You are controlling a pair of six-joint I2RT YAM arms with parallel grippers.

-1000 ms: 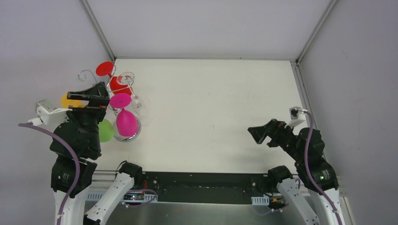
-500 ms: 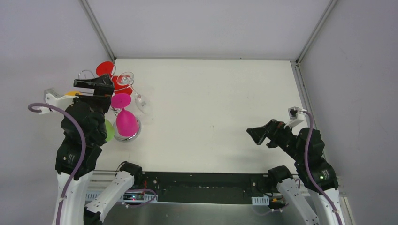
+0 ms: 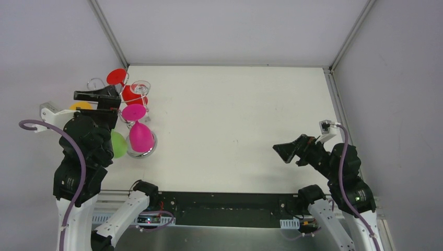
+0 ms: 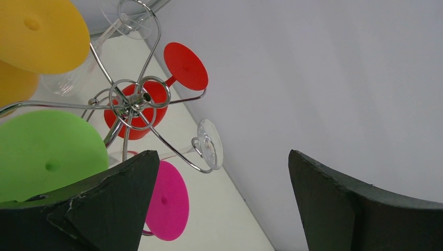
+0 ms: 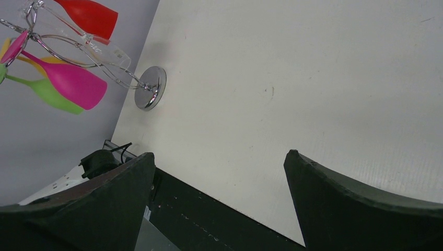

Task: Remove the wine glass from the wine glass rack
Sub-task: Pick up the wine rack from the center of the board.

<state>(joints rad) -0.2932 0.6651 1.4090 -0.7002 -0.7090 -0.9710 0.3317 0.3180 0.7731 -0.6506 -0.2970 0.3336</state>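
Note:
The chrome wine glass rack [image 3: 149,152] stands at the table's left edge; its hub [image 4: 137,99] and round base [image 5: 150,88] show in the wrist views. Upside down on its arms hang a red wine glass [image 3: 130,94], a pink one [image 3: 140,136], a green one [image 3: 118,145], a yellow one [image 3: 81,106] and a clear one [image 3: 140,86]. My left gripper [image 3: 98,102] hovers over the rack's left side, open and empty, with a clear glass foot [image 4: 210,144] between its fingers in the wrist view. My right gripper [image 3: 282,151] hangs open and empty at the right, far from the rack.
The grey left wall [image 4: 339,78] stands close behind the rack. A metal frame rail [image 3: 107,31] runs along the table's back left corner. The black base bar [image 3: 219,201] lines the near edge.
My left gripper has moved slightly right, then back left. A clear glass that stuck out right of the rack has swung back in. The right arm has hardly moved.

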